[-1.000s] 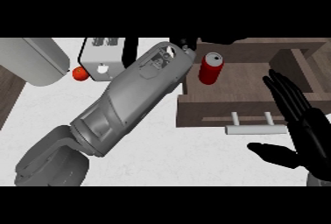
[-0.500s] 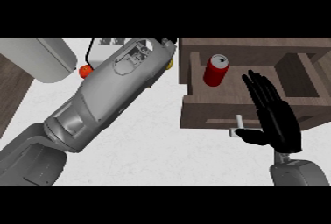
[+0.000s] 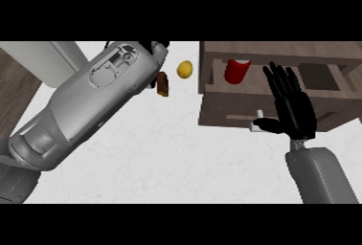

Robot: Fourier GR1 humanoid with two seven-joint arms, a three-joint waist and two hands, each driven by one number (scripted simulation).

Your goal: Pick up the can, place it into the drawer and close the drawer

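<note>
the red can [image 3: 237, 71] stands in the open drawer [image 3: 283, 111], just left of the right hand [image 3: 293, 107], whose straight fingers lie flat over the drawer front. left hand [image 3: 157, 48] mostly hidden; can't tell its grasp.

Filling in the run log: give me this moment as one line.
can: in open drawer | right hand: open, at drawer front | left hand: mostly hidden | drawer: not yet closed

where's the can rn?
Head view, upper right: the red can stands upright inside the open wooden drawer, toward its left side, just left of the right hand.
</note>
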